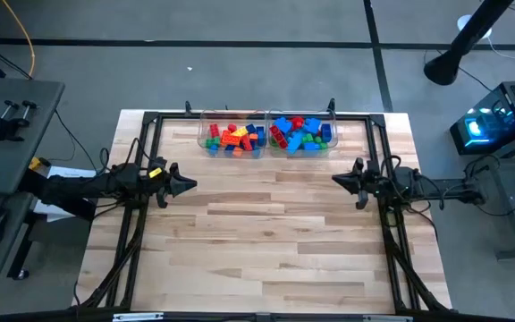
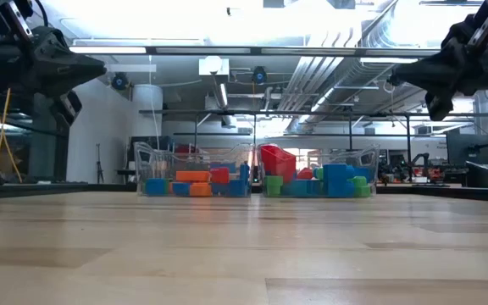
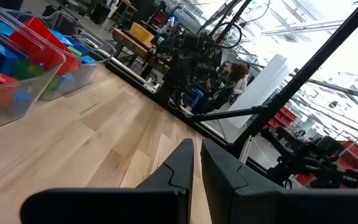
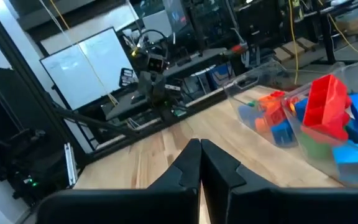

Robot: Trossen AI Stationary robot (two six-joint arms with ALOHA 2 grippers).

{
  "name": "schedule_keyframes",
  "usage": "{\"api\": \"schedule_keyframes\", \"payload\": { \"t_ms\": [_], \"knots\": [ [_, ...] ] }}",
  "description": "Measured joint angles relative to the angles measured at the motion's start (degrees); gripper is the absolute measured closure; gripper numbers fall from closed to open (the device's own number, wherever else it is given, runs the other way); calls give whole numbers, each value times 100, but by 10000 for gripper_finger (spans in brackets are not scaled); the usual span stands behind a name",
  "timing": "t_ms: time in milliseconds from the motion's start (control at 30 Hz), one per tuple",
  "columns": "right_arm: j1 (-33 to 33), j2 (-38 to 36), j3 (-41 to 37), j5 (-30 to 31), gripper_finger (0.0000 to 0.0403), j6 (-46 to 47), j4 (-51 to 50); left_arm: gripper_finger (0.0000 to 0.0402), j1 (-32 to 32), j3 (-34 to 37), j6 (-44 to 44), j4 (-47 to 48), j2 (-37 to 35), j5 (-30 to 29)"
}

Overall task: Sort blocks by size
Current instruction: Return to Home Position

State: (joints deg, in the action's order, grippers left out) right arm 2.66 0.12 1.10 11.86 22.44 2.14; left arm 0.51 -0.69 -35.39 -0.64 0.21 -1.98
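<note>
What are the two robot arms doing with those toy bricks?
Nothing is being held right now. The blocks sit in two clear bins at the far edge of the table. The left gripper and the right gripper hang above the table's two sides, jaws shut and empty.

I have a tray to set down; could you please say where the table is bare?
The wooden table is bare between the left hand and right hand and from there to the front edge. The far edge is crowded: two clear plastic bins of coloured toy bricks.
</note>
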Motion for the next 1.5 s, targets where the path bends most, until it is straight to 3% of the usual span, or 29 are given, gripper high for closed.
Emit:
{"api": "schedule_keyframes", "payload": {
  "t_ms": [533, 633, 833, 933, 1500],
  "knots": [
    [0, 98, 0, -4, 402, 2, -91, 382, 10, 0, 68, -9, 24, -72],
    [0, 98, 0, -5, 402, 2, -91, 382, 24, 0, 1230, -13, 87, -108],
    [0, 98, 0, -5, 402, 2, -91, 382, 22, 0, 4446, -9, 212, -105],
    [0, 98, 0, -7, 402, 2, -91, 382, 22, 0, 5120, -10, 210, -105],
    [0, 98, 0, -7, 402, 2, -91, 382, 22, 0, 4862, -9, 210, -105]
  ]
}}
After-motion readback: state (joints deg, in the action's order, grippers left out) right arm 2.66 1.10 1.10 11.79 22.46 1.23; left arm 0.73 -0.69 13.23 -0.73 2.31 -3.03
